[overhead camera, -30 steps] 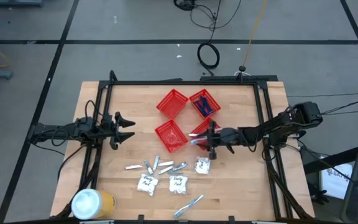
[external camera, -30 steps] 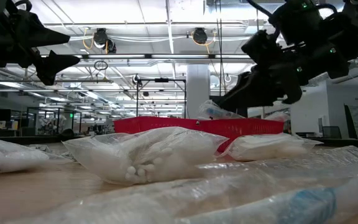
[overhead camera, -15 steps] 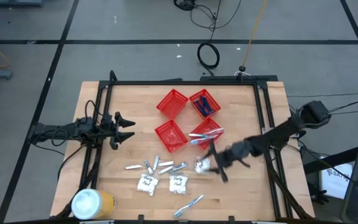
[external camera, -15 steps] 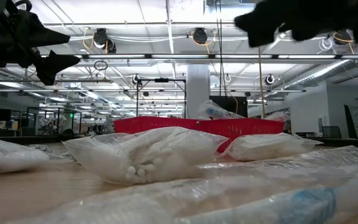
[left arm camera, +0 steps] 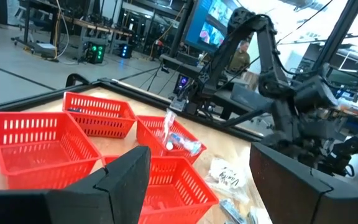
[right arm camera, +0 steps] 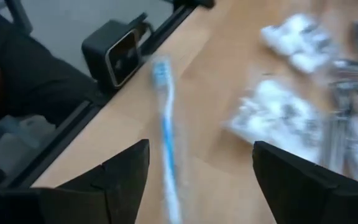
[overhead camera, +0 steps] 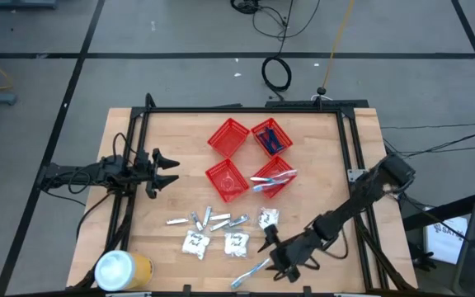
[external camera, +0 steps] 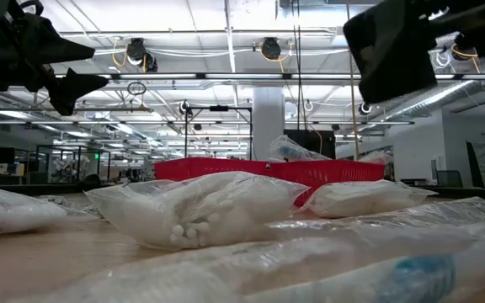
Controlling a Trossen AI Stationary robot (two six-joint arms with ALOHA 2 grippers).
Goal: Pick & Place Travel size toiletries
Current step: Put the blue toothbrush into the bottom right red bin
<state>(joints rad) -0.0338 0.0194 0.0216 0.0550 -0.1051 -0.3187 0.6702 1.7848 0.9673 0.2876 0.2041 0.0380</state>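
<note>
A: Right gripper (overhead camera: 272, 253), position?

B: Low over the tabletop (overhead camera: 320, 157) near its 6 o'clock edge, arm reaching in from 3 o'clock. Fingers (right arm camera: 126, 171) spread wide, nothing between them. A blue-bristled toothbrush (right arm camera: 165, 130) in clear wrap lies just ahead of them on the wood; in the high view it sits at (overhead camera: 250, 273), at about 7 o'clock from the gripper.

A: Left gripper (overhead camera: 168, 171)?

B: Waiting at the 9 o'clock side of the tabletop, fingers (left arm camera: 126, 180) parted wide, empty.

A: The toiletries?

B: Loose ones sit in the 6 o'clock half: three white sachets (overhead camera: 195, 243), (overhead camera: 237, 243), (overhead camera: 268, 218), and a scatter of small silvery nail clippers (overhead camera: 213, 219) just at 12 o'clock of the first two. The low view shows a clear bag of white pellets (external camera: 196, 206) up close.

A: Baskets?

B: Four red mesh baskets (overhead camera: 228, 136) in a two-by-two block at centre. Dark blue razors (overhead camera: 272, 139) lie in the 1 o'clock one; wrapped toothbrushes (overhead camera: 272, 176) lie in the 4 o'clock one. Contents of the other two, cannot tell.

A: Anything else?

B: A yellow can with a white lid (overhead camera: 120, 269) standing upright at the 7 o'clock corner.
</note>
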